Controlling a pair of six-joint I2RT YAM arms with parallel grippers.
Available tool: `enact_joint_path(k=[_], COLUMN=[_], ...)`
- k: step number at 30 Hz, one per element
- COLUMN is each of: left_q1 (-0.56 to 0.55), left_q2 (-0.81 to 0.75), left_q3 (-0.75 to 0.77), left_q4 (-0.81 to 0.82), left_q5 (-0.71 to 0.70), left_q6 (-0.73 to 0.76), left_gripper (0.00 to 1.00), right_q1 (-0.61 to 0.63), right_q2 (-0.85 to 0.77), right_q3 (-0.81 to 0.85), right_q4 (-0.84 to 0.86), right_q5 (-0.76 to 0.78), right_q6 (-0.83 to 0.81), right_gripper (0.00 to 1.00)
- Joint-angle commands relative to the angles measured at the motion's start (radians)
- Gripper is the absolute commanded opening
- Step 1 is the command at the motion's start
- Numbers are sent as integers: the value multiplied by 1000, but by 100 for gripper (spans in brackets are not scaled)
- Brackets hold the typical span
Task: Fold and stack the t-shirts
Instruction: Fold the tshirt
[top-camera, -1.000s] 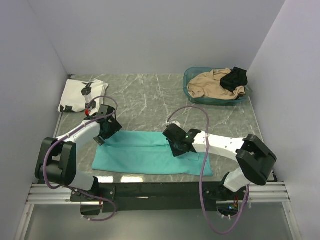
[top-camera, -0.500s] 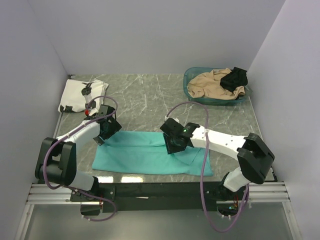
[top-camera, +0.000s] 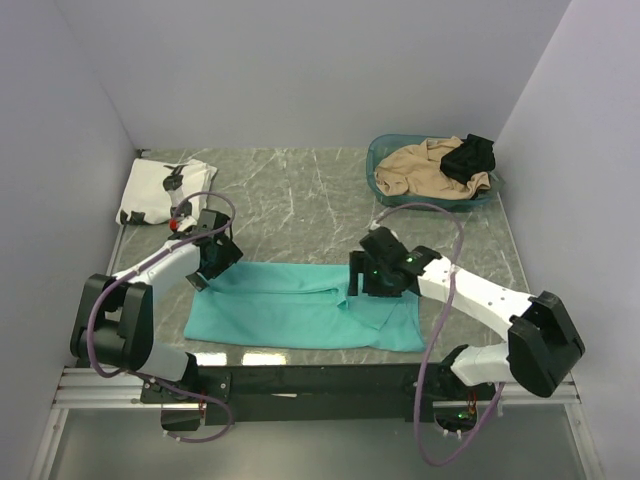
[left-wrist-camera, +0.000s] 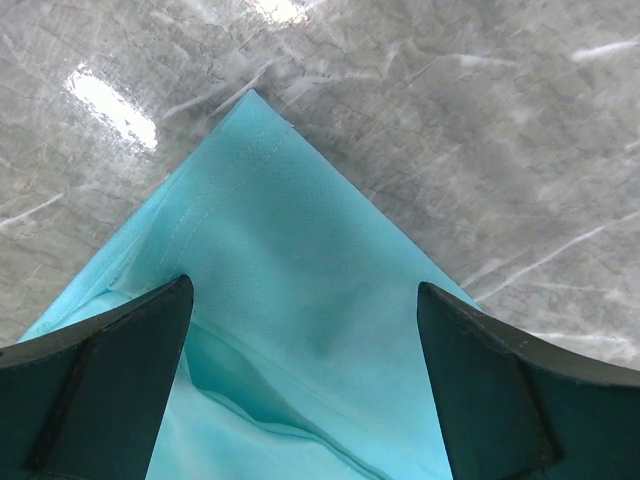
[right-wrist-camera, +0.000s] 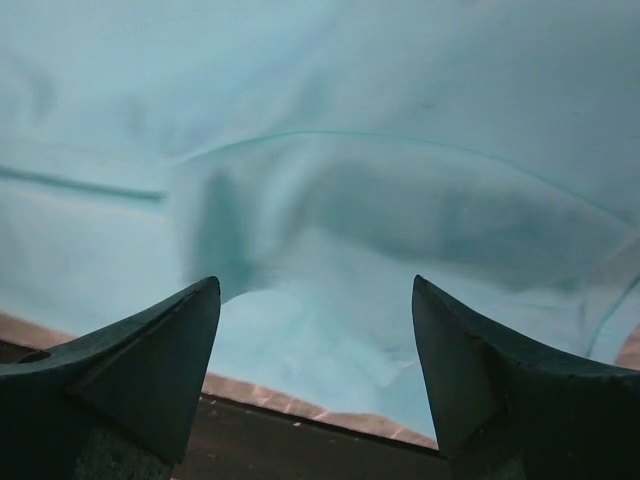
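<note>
"Where are the shirts?"

"I see the teal t-shirt (top-camera: 290, 310) flat at 6 o'clock and the white t-shirt (top-camera: 160, 188) at 10. My left gripper (left-wrist-camera: 302, 290) and right gripper (right-wrist-camera: 315, 285) gape wide over the teal, gripping nothing."

Bare worktop (top-camera: 290, 195) lies open between the folded white tee (top-camera: 160, 190) in the far left corner and the basket (top-camera: 372, 165) at the far right. The teal tee (top-camera: 270, 310) covers the near middle strip.

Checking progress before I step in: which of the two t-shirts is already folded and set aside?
The white t-shirt with black print, folded compactly in the far left corner. The teal t-shirt lies stretched out flat along the near side.
</note>
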Motion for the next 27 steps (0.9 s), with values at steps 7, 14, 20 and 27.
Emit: enact_joint_path(k=[7, 14, 20, 27], left_q1=[9, 15, 15, 15], left_q2=[47, 24, 1, -4], left_q3=[-2, -4, -10, -56], left_q4=[-11, -64, -67, -52], left_q5=[-43, -113, -110, -3], left_q6=[3, -20, -18, -30], left_gripper=[99, 99, 99, 100], right_q1=[-114, -154, -166, -186], right_q2=[142, 407, 623, 902], right_q3=[-63, 140, 448, 882], right_q4=[97, 119, 82, -51], right_q5=[18, 64, 62, 30], right_q6=[-22, -77, -204, -272], right_gripper=[84, 84, 84, 84])
